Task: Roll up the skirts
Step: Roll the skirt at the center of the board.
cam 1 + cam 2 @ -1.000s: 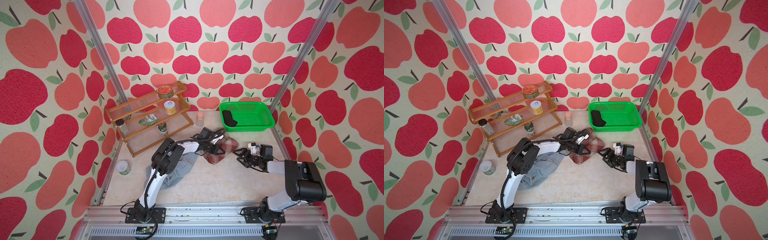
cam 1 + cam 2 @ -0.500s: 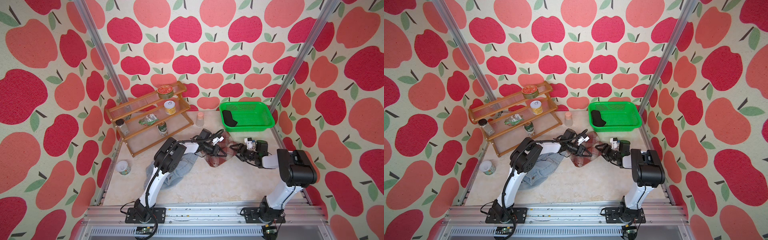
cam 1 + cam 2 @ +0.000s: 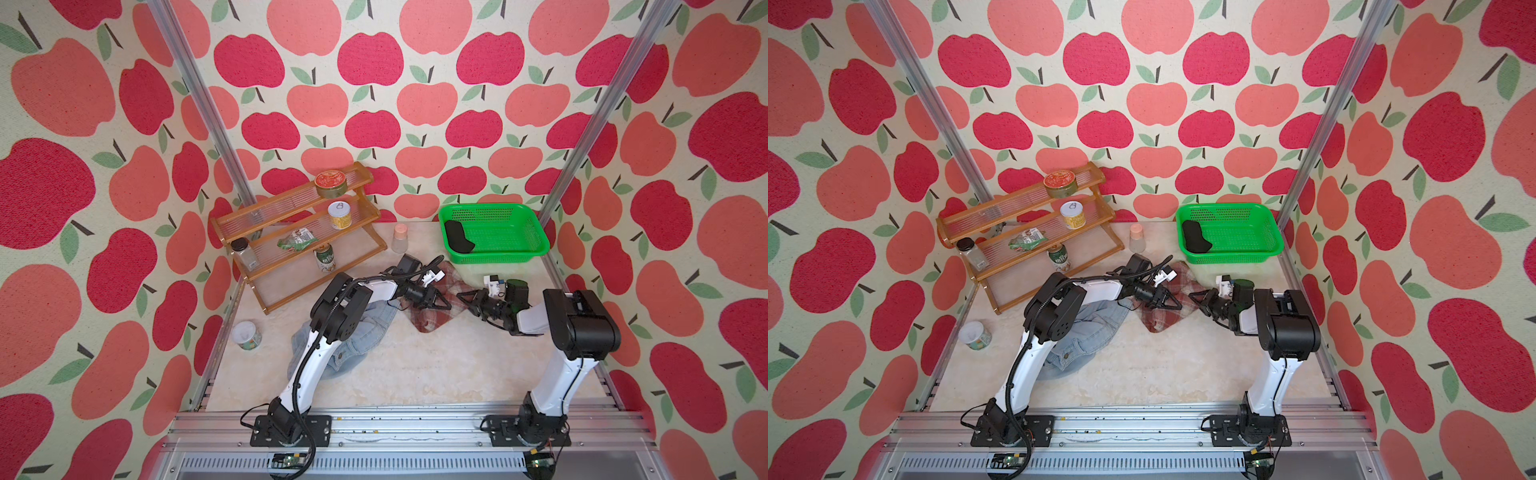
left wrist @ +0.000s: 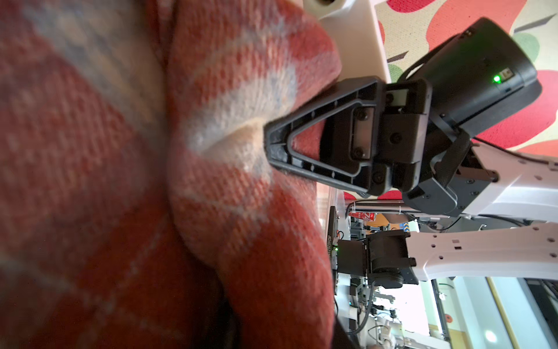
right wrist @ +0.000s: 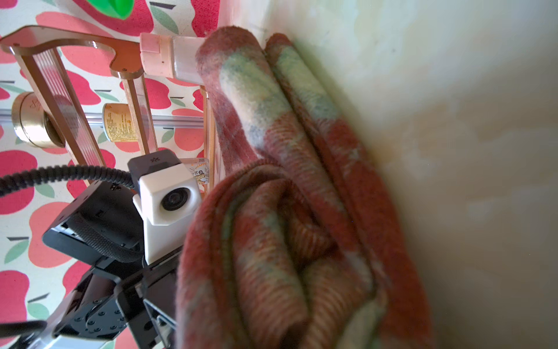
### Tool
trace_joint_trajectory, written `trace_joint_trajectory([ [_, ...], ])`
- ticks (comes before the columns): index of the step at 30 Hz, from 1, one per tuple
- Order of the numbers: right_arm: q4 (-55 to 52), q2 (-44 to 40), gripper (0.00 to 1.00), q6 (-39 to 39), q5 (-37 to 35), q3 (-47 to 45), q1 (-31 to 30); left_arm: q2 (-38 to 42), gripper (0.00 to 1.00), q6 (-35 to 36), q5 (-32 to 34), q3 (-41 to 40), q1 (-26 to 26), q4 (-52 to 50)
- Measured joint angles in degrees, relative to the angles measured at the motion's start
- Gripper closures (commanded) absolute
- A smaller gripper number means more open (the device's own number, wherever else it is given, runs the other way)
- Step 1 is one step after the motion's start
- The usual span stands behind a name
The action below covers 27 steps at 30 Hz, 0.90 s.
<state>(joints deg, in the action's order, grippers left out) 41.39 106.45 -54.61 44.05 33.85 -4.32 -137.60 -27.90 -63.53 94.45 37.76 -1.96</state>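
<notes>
The red-brown and cream plaid skirt point(image 3: 432, 320) lies bunched in loose folds at mid-table, and its folds fill both wrist views point(image 4: 226, 90) point(image 5: 287, 241). My left gripper point(image 3: 444, 304) rests on its left part, jaws buried in cloth. My right gripper point(image 3: 460, 296) meets it from the right. In the left wrist view its fingertips point(image 4: 267, 145) pinch a puckered fold. The light blue denim skirt point(image 3: 370, 328) lies crumpled under my left arm. The black skirt point(image 3: 457, 237) lies in the green basket point(image 3: 511, 255).
A wooden tiered rack point(image 3: 291, 232) with cans and a jar stands at the back left. A small pink-capped bottle point(image 3: 400, 239) stands just behind the plaid skirt. A tin point(image 3: 246, 336) lies by the left edge. The basket sits at the back right corner.
My right gripper has moved left up to the plaid skirt and closed its jaws on a fold. The skirt is still bunched. My left gripper has stayed on the cloth.
</notes>
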Motion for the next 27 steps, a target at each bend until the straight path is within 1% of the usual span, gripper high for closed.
trace_joint_trajectory([
  [2,-3.3,-1.9,0.90,1.0,-1.1,0.1,-0.3,0.8,0.45,2.8,2.2,0.1,-0.2,-3.5],
  [4,-6.9,-4.2,0.90,2.2,-2.0,0.1,-0.7,3.6,0.42,5.1,5.9,-1.7,-0.3,-5.7],
  [6,-9.7,-6.4,0.91,3.0,-2.2,0.3,-1.2,8.0,0.40,7.6,12.0,-4.3,-0.7,-7.7],
  [8,-11.9,-8.1,0.91,3.7,-2.3,0.7,-1.7,13.9,0.36,11.6,19.5,-7.5,-1.0,-8.4],
  [11,-15.2,-9.3,0.91,5.0,-2.9,0.9,-1.1,25.1,0.25,19.2,32.2,-14.1,-0.6,-6.6],
  [13,-17.4,-9.4,0.91,5.5,-3.3,1.0,-0.8,32.5,0.22,25.4,40.2,-18.8,1.3,-2.9],
  [14,-18.2,-9.4,0.91,5.6,-3.4,1.0,-0.8,36.0,0.20,29.3,44.3,-21.0,3.6,-0.3],
  [16,-20.1,-9.5,0.91,6.0,-3.5,1.5,-0.8,39.6,0.19,35.5,50.3,-23.7,8.6,3.9],
  [19,-22.1,-9.5,0.91,6.6,-3.5,2.6,-0.8,40.5,0.17,45.3,58.6,-26.7,17.2,9.5],
  [22,-23.8,-9.6,0.91,6.8,-3.6,3.4,-0.8,37.2,0.15,54.0,66.2,-27.6,23.7,12.2],
  [25,-25.3,-10.1,0.91,7.0,-4.0,3.9,-0.8,31.5,0.13,60.6,72.9,-27.5,27.7,14.2],
  [27,-26.3,-10.7,0.91,7.3,-4.4,3.9,-0.8,27.6,0.12,63.1,76.2,-27.3,29.1,14.3],
])
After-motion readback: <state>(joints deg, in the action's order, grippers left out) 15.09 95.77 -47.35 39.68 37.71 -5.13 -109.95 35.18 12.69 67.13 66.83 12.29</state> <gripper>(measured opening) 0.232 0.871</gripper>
